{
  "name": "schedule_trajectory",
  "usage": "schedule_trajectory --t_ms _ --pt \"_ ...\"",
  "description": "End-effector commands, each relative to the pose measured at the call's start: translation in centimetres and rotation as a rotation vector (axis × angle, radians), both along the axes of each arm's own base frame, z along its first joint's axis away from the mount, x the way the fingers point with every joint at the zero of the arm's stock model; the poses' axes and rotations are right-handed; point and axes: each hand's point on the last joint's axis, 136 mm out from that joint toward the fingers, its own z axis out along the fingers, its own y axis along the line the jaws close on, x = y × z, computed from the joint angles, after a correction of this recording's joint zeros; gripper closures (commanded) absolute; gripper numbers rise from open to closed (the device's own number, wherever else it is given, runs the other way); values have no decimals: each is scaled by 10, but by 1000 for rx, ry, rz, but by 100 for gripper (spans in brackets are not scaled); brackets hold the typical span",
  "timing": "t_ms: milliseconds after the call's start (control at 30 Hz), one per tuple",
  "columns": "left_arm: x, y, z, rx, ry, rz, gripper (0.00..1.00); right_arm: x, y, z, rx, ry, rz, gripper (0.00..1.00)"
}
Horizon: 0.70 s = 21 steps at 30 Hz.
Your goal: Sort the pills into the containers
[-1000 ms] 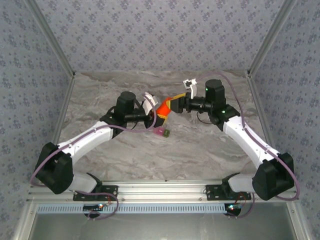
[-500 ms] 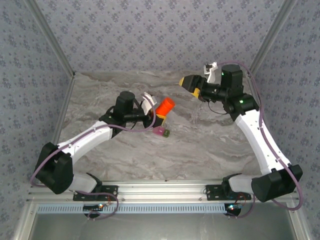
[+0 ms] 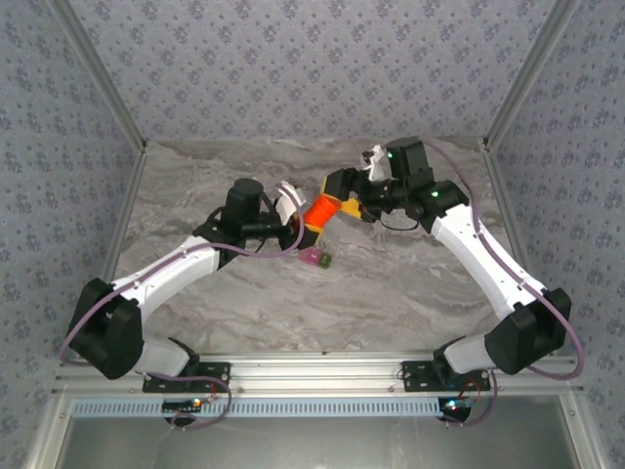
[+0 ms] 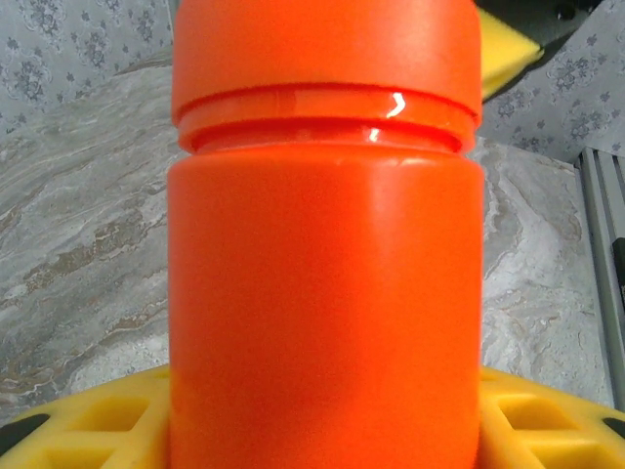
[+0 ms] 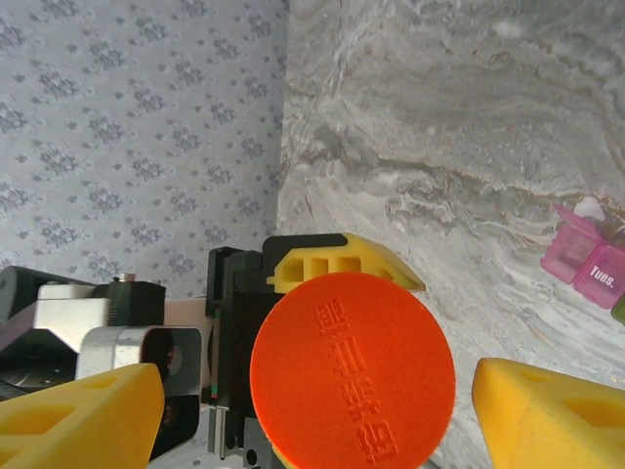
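My left gripper is shut on the orange bottle and holds it tilted above the table. In the left wrist view the bottle stands between the yellow fingers, its cap on. My right gripper is at the cap end, open. From the right wrist the round cap lies between the spread right gripper, with a gap on each side. The containers, joined pink and olive-green compartments, sit on the table just below the bottle, and the olive-green one is at the right edge. No pills are visible.
The marble table is walled by patterned panels at the back and sides. A metal rail runs along the near edge by the arm bases. The space in front of the containers is free.
The right gripper left the cap, swung up to the back right, then came back and now straddles the cap, open. The left arm and bottle have hardly moved.
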Motion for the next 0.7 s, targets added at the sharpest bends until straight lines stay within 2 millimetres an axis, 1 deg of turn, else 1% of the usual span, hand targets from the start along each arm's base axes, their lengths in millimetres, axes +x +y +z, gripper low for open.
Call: schedule_trajectory --t_ms 0,67,267,600,667 --pt "1 -3 24 -38 -57 -27 100 -1 6 1 -8 16 2 17" --pt "1 -3 24 -38 -58 -28 100 -2 9 -2 -12 17 9 19" --pt "1 -3 25 -38 -58 -28 100 -4 12 -4 -8 13 18 29" --pt "1 -3 25 -40 -55 -29 100 -2 13 -6 -4 16 23 39" --pt "0 -3 24 -40 -55 -30 100 -1 14 -6 -3 13 23 40"
